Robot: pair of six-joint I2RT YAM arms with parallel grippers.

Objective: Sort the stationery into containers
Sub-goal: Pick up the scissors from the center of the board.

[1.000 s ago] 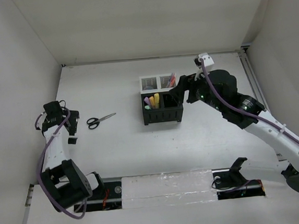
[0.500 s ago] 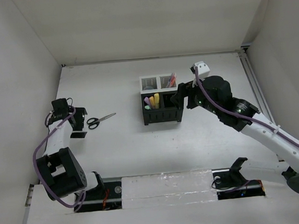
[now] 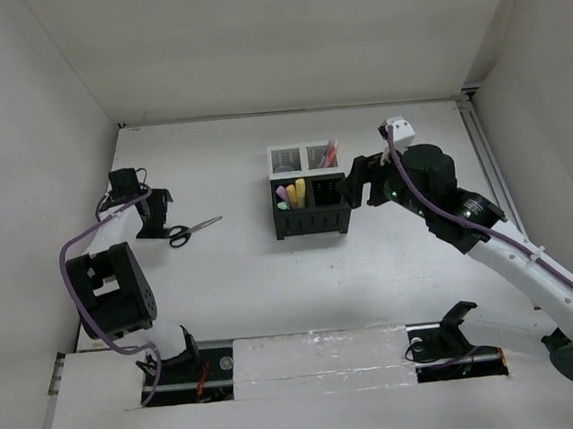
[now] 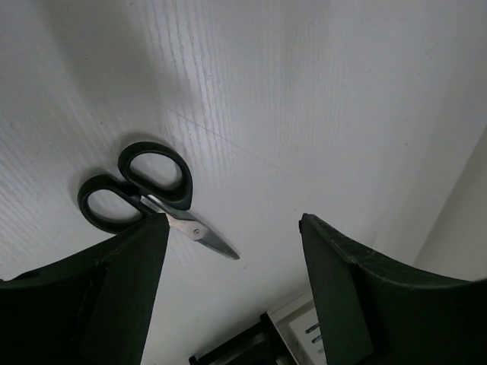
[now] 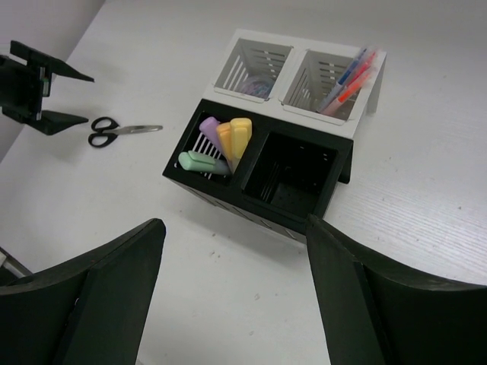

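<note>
Scissors (image 4: 144,190) on table (image 4: 319,84) just beyond spread left fingers (image 4: 106,296).

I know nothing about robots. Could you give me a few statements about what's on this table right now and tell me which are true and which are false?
1. The scissors lie flat on the table, outside every bin. True.
2. The left gripper is clamped on the scissors. False: its jaws stand apart and the scissors lie free on the table.
3. The pens stand in a dark bin. False: they lean in the white bin at the back right.
4. The markers sit in the left black bin. True.
5. The right gripper carries a marker. False: it is open and holds nothing.
</note>
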